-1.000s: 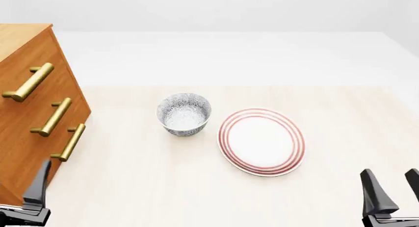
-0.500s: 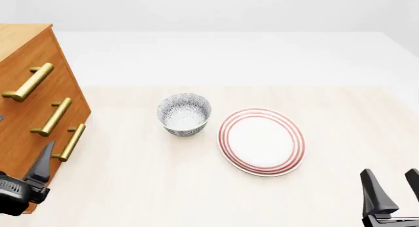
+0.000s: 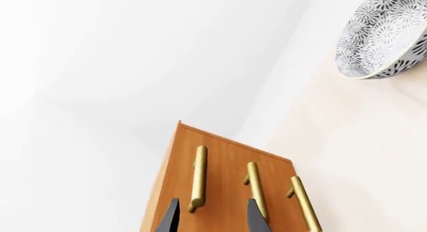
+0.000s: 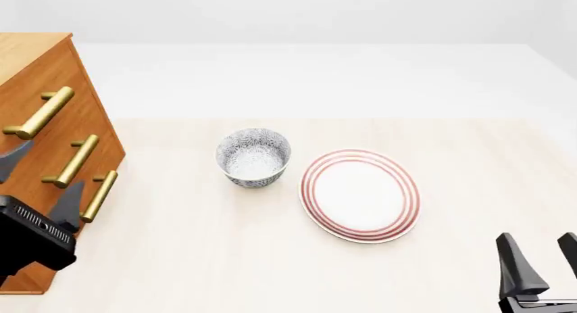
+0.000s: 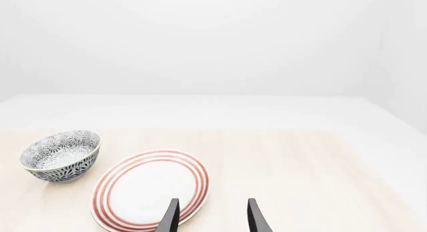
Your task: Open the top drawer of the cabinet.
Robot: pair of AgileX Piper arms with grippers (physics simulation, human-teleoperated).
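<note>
The cabinet [image 4: 90, 127] stands at the table's left edge, with three brass bar handles on its front. The top drawer [image 4: 65, 110] is shut, and its handle [image 4: 38, 113] is the highest one. My left gripper [image 4: 40, 181] is open in front of the drawers, level with the middle handle and not touching it. In the left wrist view the left gripper [image 3: 212, 217] points up the cabinet [image 3: 220, 162], and the top drawer's handle [image 3: 198, 177] lies just ahead, between the finger lines. My right gripper [image 4: 544, 259] is open and holds nothing at the near right.
A patterned bowl [image 4: 253, 156] and a red-ringed plate [image 4: 361, 195] sit mid-table, right of the cabinet. From the right wrist, the bowl [image 5: 60, 156] and plate [image 5: 150, 189] lie ahead of the right gripper [image 5: 212, 217]. Two lower handles [image 4: 72, 161] run below the top one.
My left gripper has risen from the table's near-left corner and moved up the cabinet front toward the handles. The right gripper, bowl and plate have not moved.
</note>
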